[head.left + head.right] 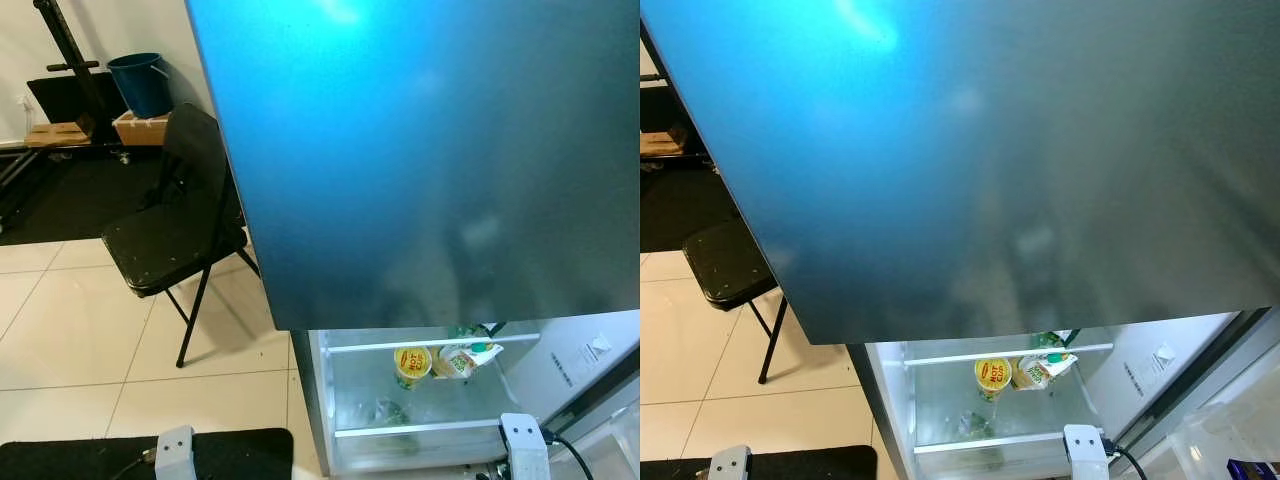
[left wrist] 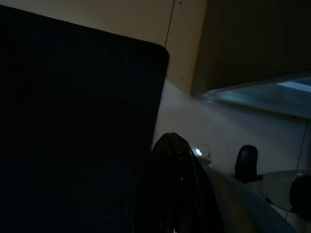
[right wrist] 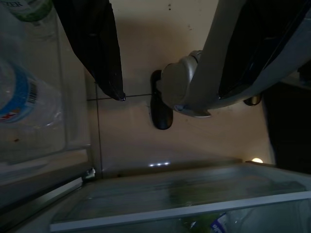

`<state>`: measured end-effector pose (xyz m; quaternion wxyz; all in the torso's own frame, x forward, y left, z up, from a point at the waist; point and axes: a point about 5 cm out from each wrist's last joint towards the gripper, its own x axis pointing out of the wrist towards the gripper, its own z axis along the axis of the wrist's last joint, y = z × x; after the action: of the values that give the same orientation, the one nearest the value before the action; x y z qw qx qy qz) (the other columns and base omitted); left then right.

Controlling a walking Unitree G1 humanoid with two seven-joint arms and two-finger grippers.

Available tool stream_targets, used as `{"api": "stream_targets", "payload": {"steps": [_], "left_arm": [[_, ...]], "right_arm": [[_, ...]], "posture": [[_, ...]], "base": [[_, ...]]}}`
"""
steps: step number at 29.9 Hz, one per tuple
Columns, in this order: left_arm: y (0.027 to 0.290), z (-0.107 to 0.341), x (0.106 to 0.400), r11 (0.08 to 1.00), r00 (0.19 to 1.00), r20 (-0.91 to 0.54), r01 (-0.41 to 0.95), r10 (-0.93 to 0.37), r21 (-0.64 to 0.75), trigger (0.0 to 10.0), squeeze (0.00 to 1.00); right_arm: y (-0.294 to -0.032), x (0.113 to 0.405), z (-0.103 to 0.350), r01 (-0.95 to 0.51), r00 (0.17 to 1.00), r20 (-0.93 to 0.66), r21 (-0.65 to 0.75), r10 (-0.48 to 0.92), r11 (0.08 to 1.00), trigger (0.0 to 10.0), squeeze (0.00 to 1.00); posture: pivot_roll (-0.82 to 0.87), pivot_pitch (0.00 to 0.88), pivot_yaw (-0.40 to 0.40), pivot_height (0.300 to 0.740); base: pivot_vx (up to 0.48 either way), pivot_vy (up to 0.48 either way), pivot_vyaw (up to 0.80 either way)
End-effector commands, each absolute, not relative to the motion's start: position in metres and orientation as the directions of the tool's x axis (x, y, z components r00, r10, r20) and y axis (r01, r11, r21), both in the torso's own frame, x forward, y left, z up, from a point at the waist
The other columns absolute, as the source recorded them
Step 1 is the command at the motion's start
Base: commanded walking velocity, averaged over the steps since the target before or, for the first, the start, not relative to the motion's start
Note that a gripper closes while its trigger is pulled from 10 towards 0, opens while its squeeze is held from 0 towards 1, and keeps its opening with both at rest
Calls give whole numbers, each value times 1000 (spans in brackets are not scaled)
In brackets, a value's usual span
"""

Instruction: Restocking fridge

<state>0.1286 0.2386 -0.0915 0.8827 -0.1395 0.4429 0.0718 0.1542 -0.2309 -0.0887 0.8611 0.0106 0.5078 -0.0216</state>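
Filling most of the head views, close to the lens: fridge door point(image 1: 420, 150), dark blue-grey with a glare spot at the top. Below its lower edge, at bottom right of the frame, the open fridge point(image 1: 325, 400) lit inside, with glass shelves. On the upper shelf point(image 1: 430, 345), a yellow-lidded cup point(image 1: 411, 362) just beside a green-and-white pouch point(image 1: 462, 360); something green lower down, too blurred to name. At the bottom edge, two silver arm ends: left arm point(image 1: 174, 452) over a black mat point(image 1: 230, 450), right arm point(image 1: 524, 447) in front of the fridge. To the left, a black folding chair point(image 1: 175, 230) on pale tile floor point(image 1: 60, 330); at upper left, a blue bucket point(image 1: 140, 82).

In the right wrist view, right gripper point(image 3: 165, 92) spread wide, holding nothing, with a water bottle point(image 3: 24, 104) and clear door bin point(image 3: 68, 111) alongside. In the dim left wrist view, left gripper point(image 2: 176, 184) pressed together, nothing visible between the fingers.
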Motion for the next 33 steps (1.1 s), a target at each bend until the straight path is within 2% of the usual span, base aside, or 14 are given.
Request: {"api": "stream_targets", "payload": {"steps": [1, 15, 33], "left_arm": [[238, -93, 127, 943, 587, -809, -277, 14, -184, 10000, 0], [236, -96, 120, 938, 566, -824, -295, 20, -180, 10000, 0], [233, -96, 121, 946, 566, -824, -266, -1, -184, 10000, 0]], "right_arm": [[-232, 157, -88, 61, 487, -873, -5, -34, 998, 10000, 0], [-231, 156, -88, 26, 475, -879, -12, -23, 1000, 10000, 0], [-229, 155, -89, 34, 475, -880, -8, -23, 999, 10000, 0]], "posture": [[-14, 0, -35, 740], [26, 0, -80, 740], [-24, 0, -42, 740]], "base": [[0, 0, 0], [0, 0, 0], [0, 0, 0]]}}
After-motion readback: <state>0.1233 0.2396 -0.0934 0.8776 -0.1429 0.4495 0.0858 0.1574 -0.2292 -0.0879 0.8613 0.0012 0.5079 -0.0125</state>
